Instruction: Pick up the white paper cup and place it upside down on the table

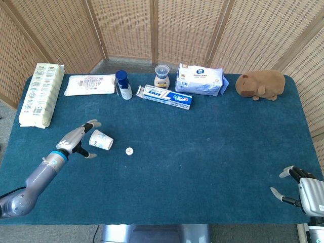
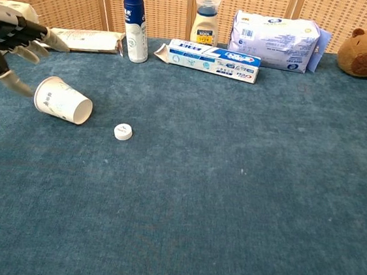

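White paper cup (image 1: 100, 140) tipped on its side on the blue-cloth counter (image 1: 202, 162), not held by anything.

The left hand (image 1: 76, 138) is seen just beside the cup's open mouth with its fingers (image 2: 24, 32) spread wide and nothing gripped; whether a fingertip touches the rim can't really be told. A small white bottle cap (image 2: 123, 131) is found near the cup's base. The right hand (image 1: 302, 192) is only caught in the head view, at the counter's near corner, fingers apart and empty.
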Robot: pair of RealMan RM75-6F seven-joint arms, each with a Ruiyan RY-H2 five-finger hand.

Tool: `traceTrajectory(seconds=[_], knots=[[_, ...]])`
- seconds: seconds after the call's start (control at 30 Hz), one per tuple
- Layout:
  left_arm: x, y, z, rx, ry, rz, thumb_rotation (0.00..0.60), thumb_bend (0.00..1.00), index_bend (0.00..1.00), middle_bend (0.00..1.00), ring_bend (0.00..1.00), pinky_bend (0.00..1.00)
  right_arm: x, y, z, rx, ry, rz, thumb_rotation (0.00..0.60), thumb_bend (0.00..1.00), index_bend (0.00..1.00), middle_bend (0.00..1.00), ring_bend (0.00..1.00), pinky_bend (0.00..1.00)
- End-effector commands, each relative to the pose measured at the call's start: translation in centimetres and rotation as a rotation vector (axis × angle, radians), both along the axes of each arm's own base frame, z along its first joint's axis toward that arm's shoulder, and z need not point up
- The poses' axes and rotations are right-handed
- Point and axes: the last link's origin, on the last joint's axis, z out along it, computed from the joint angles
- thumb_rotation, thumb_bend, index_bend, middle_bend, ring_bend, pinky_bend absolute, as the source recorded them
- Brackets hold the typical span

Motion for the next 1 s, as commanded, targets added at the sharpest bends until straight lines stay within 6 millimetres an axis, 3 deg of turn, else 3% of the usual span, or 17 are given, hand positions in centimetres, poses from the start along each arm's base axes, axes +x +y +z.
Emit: traceTrajectory(seconds=[0.03, 0.23, 0.83, 1.0], knots=[[-0.1, -0.2, -0.5, 0.007, 0.289, -0.174, 0.6, 0.21, 0.19, 0.01, 0.0, 0.06, 0.0, 0.0, 0.0, -0.002, -0.002, 0.001, 0.412, 0.26, 0.45, 0.37, 0.4, 0.41], [0.2, -0.1, -2.9, 0.039, 0.472, -0.277, 0.6, 0.26, 0.19, 0.01, 0.0, 0.05, -0.1, 0.1, 0.0, -0.002, -0.002, -0.004, 0.41, 0.26, 0.45, 0.37, 0.4, 0.41], [0.7, 0.6, -7.6, 0.034, 0.479, -0.328, 0.6, 0.3, 0.19, 0.01, 0.0, 0.05, -0.3, 0.4, 0.6, -0.017, 0.001, -0.022, 0.41, 0.26, 0.45, 0.37, 0.4, 0.41], [0.9, 0.5, -8.4, 0.043, 0.466, -0.339, 0.6, 0.3, 0.25, 0.01, 0.0, 0.05, -0.4, 0.3, 0.6, -0.017, 0.001, -0.023, 0.411, 0.26, 0.45, 0.37, 0.4, 0.41]])
